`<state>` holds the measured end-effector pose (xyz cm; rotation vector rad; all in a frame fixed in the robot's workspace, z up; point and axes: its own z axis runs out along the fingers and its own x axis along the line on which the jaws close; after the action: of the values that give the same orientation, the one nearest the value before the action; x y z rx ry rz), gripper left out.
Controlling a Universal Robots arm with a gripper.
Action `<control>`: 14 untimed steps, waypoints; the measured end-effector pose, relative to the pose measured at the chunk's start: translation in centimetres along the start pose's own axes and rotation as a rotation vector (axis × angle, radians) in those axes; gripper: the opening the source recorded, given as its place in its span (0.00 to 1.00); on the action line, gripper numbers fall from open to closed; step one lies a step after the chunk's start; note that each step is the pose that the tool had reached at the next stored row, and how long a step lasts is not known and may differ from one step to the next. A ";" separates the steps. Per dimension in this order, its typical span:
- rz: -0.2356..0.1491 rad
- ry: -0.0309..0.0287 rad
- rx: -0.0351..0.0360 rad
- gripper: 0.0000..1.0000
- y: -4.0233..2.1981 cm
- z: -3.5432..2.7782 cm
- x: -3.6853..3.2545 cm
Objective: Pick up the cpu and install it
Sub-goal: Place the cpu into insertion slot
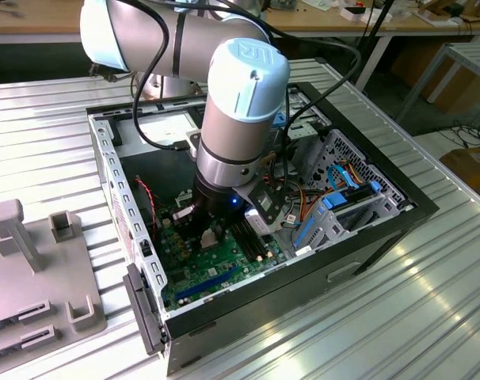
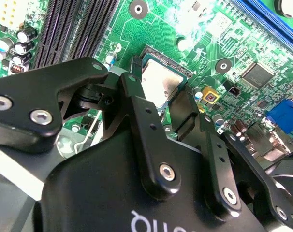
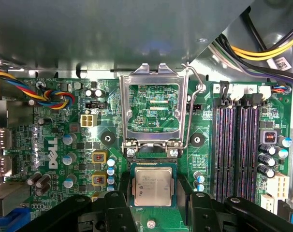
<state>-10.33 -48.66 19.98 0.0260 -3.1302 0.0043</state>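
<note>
Silver ribbed table [image 1: 430,317] carries everything you are working on, with the arm [image 1: 240,103] bent over it and reaching straight down into the open black computer case [image 1: 359,257]. At the exterior view's left a grey plastic fixture [image 1: 34,269] sits on the table, well apart from the case. Inside the case you can see the green circuit board [image 3: 54,121] lying flat on the floor of the box. Long black memory slots [image 3: 238,145] run along one side of it in the first wrist view. Beside them the shiny hinged socket frame [image 3: 124,106] stands flipped open, its wire lever swung up with it. Your gripper [image 2: 161,87] is low over the board, just next to that frame. Its two black fingers [image 2: 185,108] are drawn in against opposite edges of the cpu [image 3: 153,187], clamped on it. That chip lies flat and level, metal top up, right at the socket beneath the open frame, and you cannot tell whether it is fully seated
</note>
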 end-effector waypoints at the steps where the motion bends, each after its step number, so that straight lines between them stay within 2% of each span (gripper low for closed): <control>1: 0.000 0.0001 0.0000 0.47 0.00 0.00 0.00; 14: 0.002 0.0001 0.0001 0.47 0.01 0.27 0.00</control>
<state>-10.33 -48.66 19.71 0.0230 -3.1302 0.0045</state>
